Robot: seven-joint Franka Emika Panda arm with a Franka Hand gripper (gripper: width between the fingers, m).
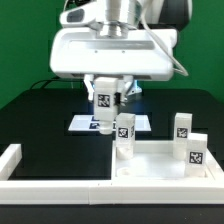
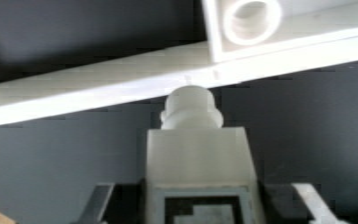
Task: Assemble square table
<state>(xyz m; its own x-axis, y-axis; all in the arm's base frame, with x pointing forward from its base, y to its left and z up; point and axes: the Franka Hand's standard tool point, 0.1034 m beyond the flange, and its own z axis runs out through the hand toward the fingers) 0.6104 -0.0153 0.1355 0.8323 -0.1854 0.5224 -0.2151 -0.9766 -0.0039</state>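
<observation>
My gripper [image 1: 104, 104] is shut on a white tagged leg [image 1: 103, 100] and holds it tilted above the table, just in front of the tabletop's near corner. In the wrist view the held leg [image 2: 201, 150] fills the space between my fingers [image 2: 115, 203], its rounded tip pointing at the white rail. The white square tabletop [image 1: 150, 165] lies flat at the exterior view's lower right. Three more tagged legs stand on it: one at its left corner [image 1: 125, 132], two on its right side [image 1: 182, 125] [image 1: 195, 153]. A tabletop corner with a round hole [image 2: 250, 20] shows in the wrist view.
The marker board [image 1: 80, 124] lies on the black table behind my gripper. A long white border rail [image 1: 50, 186] runs along the front and turns up at the exterior view's left [image 1: 12, 158]; it crosses the wrist view diagonally [image 2: 87, 95].
</observation>
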